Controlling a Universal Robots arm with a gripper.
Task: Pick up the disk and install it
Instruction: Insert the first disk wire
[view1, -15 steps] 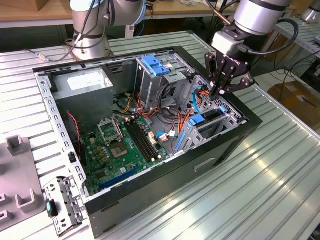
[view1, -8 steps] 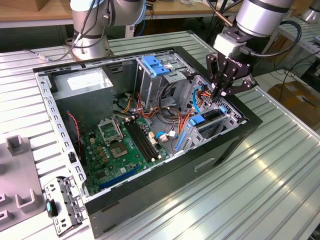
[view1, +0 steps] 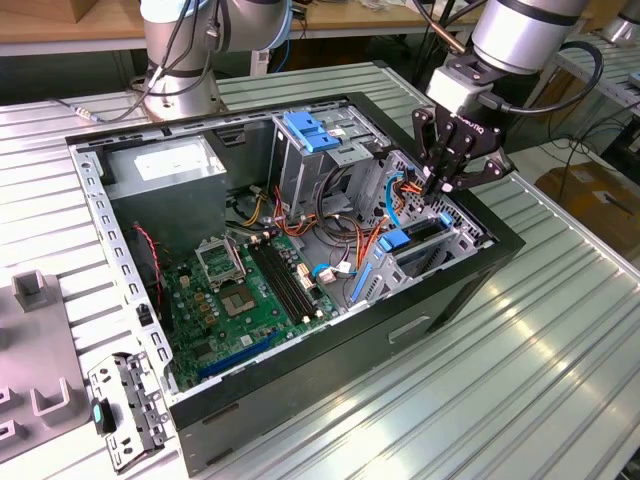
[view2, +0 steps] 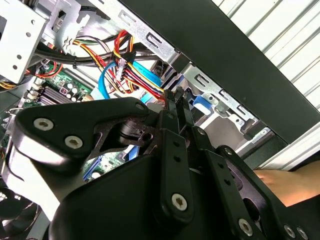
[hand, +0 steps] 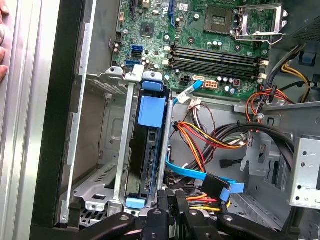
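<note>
The disk (hand: 145, 150) is seated edge-up in the drive cage (hand: 95, 165) of the computer case (view1: 440, 300); the claw (view1: 447, 182), clenched on a cable, is held just above.

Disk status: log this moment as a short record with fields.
disk: standing on edge in the metal drive bay, blue carrier rails around it
pincer: above the bay end of the open computer case, just over the disk in the first wrist view
held: a cable with red and yellow wires between the fingers
cables: orange, red, yellow and blue bundle beside the bay
motherboard: exposed on the case floor
</note>
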